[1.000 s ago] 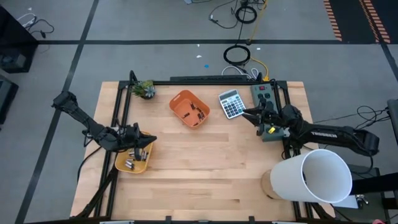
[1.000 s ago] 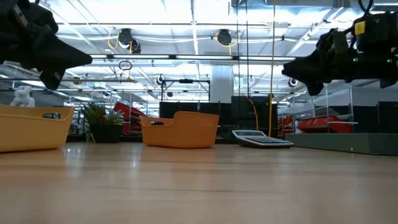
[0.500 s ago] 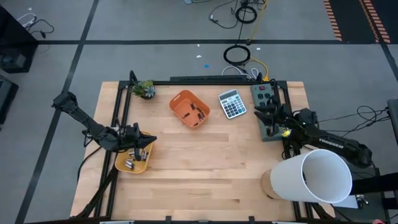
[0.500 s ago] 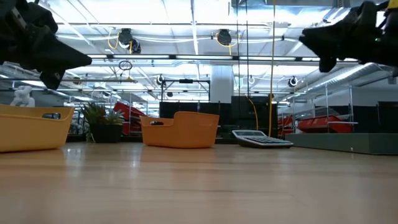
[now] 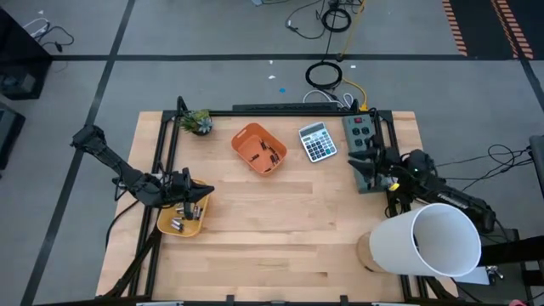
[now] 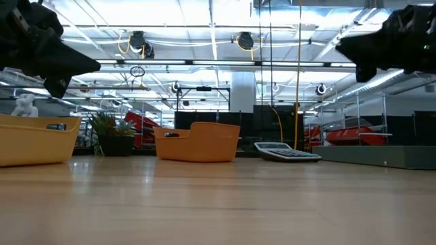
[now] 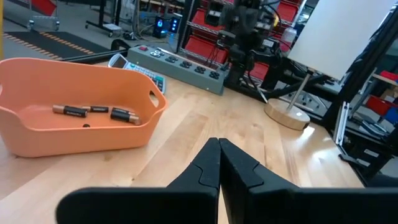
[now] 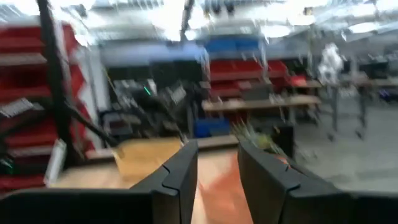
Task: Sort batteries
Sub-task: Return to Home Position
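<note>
Hovering left tool (image 7: 218,144): we are seeing it pinched together, empty, over yellow bin (image 5: 163,225), worktop's (image 5: 280,221) left edge.
Right tool (image 8: 216,146): gaping, empty, right edge.
Batteries (image 7: 93,111): lying in orange bin (image 7: 62,134) and yellow bin.

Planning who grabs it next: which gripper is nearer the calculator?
Right. The right gripper hangs close beside the calculator; the left gripper is far across the table, over the yellow bin.

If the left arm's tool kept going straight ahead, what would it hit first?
Probably nothing soon: the shut left tool faces bare table, passing beside the orange bin; the right arm stands far beyond.
</note>
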You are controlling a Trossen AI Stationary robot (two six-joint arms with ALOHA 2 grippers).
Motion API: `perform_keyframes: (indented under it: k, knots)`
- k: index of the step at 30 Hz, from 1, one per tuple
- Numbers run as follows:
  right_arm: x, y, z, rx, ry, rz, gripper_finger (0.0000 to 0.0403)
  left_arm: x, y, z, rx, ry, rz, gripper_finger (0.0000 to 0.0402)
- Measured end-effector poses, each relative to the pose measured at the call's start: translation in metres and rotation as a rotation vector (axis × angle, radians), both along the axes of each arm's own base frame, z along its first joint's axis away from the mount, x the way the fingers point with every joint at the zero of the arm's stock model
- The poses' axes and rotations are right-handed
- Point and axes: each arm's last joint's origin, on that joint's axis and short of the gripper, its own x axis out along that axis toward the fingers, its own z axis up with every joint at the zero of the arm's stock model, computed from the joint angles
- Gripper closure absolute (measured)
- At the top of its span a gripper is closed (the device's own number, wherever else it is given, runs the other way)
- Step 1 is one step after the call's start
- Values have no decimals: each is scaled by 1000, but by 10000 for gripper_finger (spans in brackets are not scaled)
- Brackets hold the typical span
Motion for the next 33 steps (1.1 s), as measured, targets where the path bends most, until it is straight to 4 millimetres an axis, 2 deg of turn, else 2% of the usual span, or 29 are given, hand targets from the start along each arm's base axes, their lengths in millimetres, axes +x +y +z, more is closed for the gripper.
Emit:
perform_keyframes:
  k: [6,33]
  knots:
    - [1,-6,-19,-20,193,-82,297,0,0,0,2,3,0,395]
    - [1,-7,-19,-33,201,-96,297,0,0,-1,4,6,0,395]
